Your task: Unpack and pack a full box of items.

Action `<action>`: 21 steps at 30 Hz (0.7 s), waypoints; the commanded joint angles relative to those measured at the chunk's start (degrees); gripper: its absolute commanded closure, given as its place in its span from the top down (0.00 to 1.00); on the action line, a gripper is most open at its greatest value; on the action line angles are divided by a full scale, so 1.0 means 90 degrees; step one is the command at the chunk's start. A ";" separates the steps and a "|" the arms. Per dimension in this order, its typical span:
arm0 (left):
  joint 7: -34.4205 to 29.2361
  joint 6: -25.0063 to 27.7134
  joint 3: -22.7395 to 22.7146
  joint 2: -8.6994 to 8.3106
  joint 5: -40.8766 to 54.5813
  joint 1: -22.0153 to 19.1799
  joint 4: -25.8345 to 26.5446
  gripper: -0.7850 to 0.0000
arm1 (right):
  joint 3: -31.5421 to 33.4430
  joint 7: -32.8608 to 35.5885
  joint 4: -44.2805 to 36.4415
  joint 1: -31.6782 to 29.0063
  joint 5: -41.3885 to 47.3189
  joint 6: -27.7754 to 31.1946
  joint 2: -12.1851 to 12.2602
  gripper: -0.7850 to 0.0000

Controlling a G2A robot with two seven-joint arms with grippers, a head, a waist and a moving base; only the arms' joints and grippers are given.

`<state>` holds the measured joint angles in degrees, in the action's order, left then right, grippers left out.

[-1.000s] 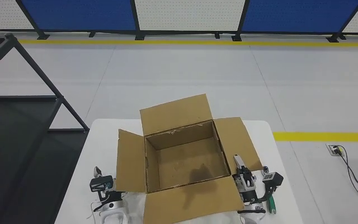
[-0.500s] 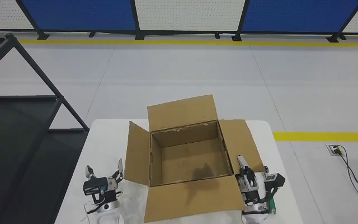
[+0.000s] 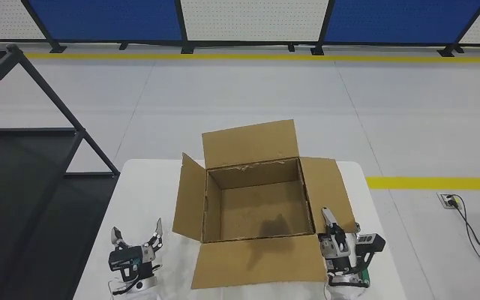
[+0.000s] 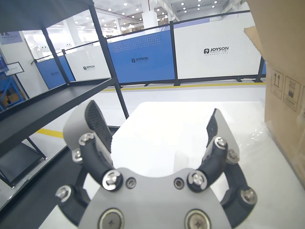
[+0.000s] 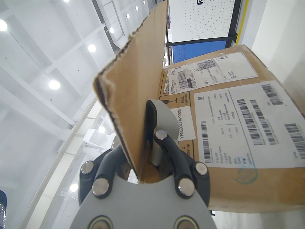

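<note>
In the top view we found the cardboard box (image 3: 259, 214) standing on the white table (image 3: 142, 187) at the frame's lower centre. Its mouth faced upward, all four flaps were folded out, and its brown floor was in plain sight. The left gripper (image 3: 136, 232) sat in the lower left of that frame, over the table and apart from the box. Its wrist view showed the left gripper (image 4: 153, 110) released. The two ribbed pads (image 4: 97, 122) were spread wide with bare tabletop between them, and the box (image 4: 283, 120) stood at the frame's right edge, not touching.

The right gripper (image 3: 331, 229) lay in the lower right of the top view, at the lower corner of the side flap (image 3: 324, 187) on the box's right. In the right wrist view we saw that side flap (image 5: 135, 72) rising edge-on out of the right gripper (image 5: 143, 120), which was clenched on it. One dark pad (image 5: 150, 117) pressed flat to the cardboard, and the other was hidden behind it. White labels (image 5: 240, 120) with barcodes covered the box's outer wall at the frame's right.

A black shelving rack (image 3: 45, 97) stood at the left of the top view. Blue and white partition panels (image 3: 255, 19) ran along its upper edge, and a yellow line (image 3: 420, 182) marked the floor at the right.
</note>
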<state>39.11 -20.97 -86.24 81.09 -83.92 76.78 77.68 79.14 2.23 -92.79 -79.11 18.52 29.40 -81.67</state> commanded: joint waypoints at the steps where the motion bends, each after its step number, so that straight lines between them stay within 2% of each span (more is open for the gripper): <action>1: 0.0106 0.0058 -0.0107 -0.0020 -0.0028 0.0101 0.0010 1.00 | 0.0006 0.0124 -0.0014 -0.0025 0.0221 0.0064 -0.0002 0.00; 6: 0.0128 0.0272 -0.0317 -0.0049 0.0106 0.0254 -0.0046 1.00 | 0.0036 0.0628 -0.0028 -0.0007 0.0843 0.0011 0.0008 0.00; 11: 0.0195 0.0740 -0.0434 -0.0087 0.0139 0.0420 -0.0028 1.00 | 0.0129 0.1144 -0.0042 0.0008 0.1416 -0.0094 0.0028 0.00; 21: 0.0304 0.1939 -0.0770 -0.0185 0.0431 0.0979 0.0507 1.00 | 0.0226 0.1825 -0.0196 -0.0032 0.2127 -0.0247 0.0052 0.00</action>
<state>41.81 -4.82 -92.92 79.50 -80.49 85.10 81.78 81.11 18.01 -94.42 -79.35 37.07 27.38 -81.22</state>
